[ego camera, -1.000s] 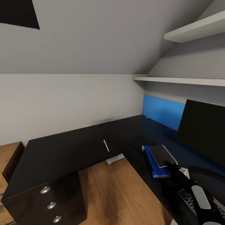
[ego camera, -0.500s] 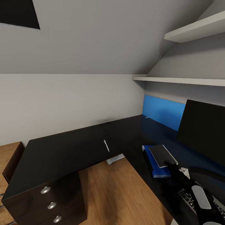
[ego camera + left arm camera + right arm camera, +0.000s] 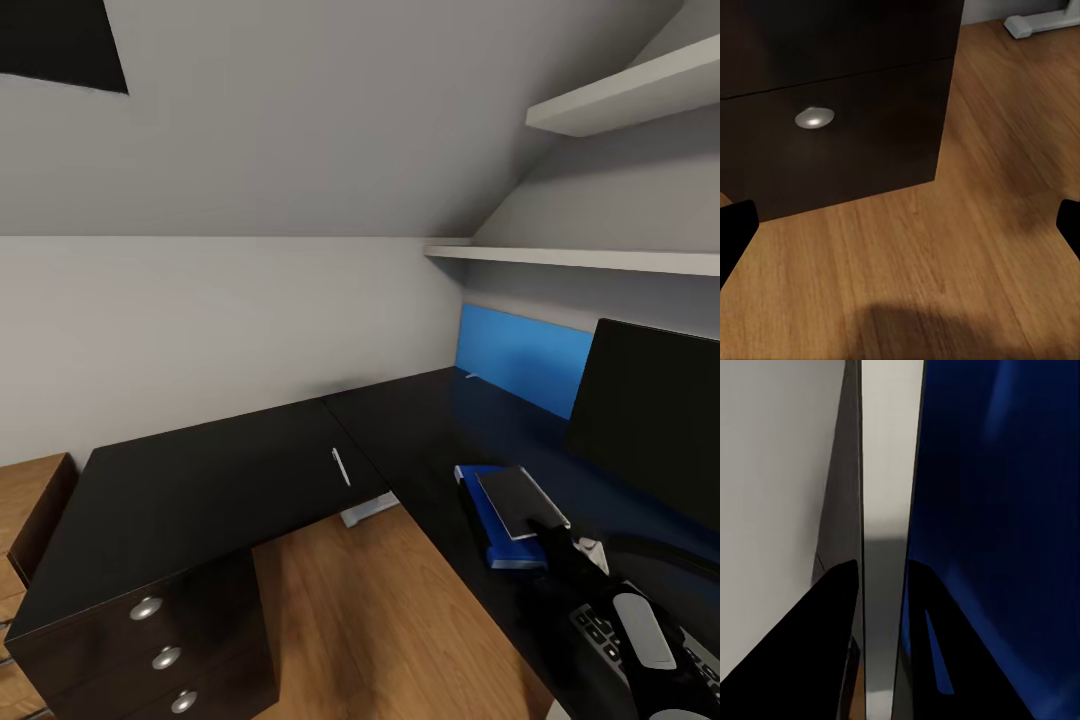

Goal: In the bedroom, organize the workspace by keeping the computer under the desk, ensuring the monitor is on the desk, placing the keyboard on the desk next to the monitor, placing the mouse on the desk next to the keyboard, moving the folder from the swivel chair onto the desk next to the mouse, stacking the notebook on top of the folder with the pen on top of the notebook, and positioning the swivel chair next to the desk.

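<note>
Attic bedroom corner: sloped white ceiling, wall shelves (image 3: 620, 95), wood floor (image 3: 380, 620). L-shaped desk (image 3: 200, 490) along two walls. Right arm extended low over desk front edge, right gripper (image 3: 556, 530) clenched on near edge of notebook (image 3: 515, 497), lying atop folder (image 3: 482, 510). Monitor (image 3: 650, 420) just behind, keyboard (image 3: 600, 632) under the arm. Pen (image 3: 340, 466) alone near inner corner, bare desktop around it. Left gripper (image 3: 900, 232) spread wide over floor, facing drawer unit (image 3: 832, 112).
</note>
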Robot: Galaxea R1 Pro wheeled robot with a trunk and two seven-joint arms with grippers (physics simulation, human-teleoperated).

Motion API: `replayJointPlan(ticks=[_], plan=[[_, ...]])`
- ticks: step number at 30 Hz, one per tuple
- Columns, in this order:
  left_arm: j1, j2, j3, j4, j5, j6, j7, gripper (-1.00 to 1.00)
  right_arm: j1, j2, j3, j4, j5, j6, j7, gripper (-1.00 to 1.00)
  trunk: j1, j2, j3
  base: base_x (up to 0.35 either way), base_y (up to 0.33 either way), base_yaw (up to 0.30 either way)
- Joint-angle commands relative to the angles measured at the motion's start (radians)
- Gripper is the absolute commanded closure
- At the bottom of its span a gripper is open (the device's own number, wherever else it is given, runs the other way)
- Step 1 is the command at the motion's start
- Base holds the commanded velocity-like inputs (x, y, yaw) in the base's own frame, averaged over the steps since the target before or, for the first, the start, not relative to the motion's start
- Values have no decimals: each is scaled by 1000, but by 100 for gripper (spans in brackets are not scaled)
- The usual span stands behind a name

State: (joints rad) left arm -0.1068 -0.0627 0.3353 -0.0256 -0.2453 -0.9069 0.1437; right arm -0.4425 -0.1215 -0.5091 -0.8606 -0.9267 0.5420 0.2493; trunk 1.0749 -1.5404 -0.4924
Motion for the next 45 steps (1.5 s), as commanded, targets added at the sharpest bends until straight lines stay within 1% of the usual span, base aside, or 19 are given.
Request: replayJointPlan(ticks=[1,8,23,24,45], plan=[[-1,0,2,0,-11,-2,10,-100,-1,0,-3,0,-3,7,0,100,0,-1,-1,0,0,0],[-1,0,2,0,-11,-3,10,-100,-1,0,-4,0,-4,7,-12,100,0,-1,-1,0,0,0],[-1,0,2,0,-11,-4,10,-100,-1,0,-5,0,-4,7,-15,100,0,-1,-1,0,0,0],[-1,0,2,0,-11,-4,9,-100,-1,0,-5,0,-4,7,-15,-100,0,-1,-1,0,0,0],[-1,0,2,1,-11,-4,8,-100,-1,-1,-6,0,-6,7,-13,-100,0,-1,-1,0,0,0]])
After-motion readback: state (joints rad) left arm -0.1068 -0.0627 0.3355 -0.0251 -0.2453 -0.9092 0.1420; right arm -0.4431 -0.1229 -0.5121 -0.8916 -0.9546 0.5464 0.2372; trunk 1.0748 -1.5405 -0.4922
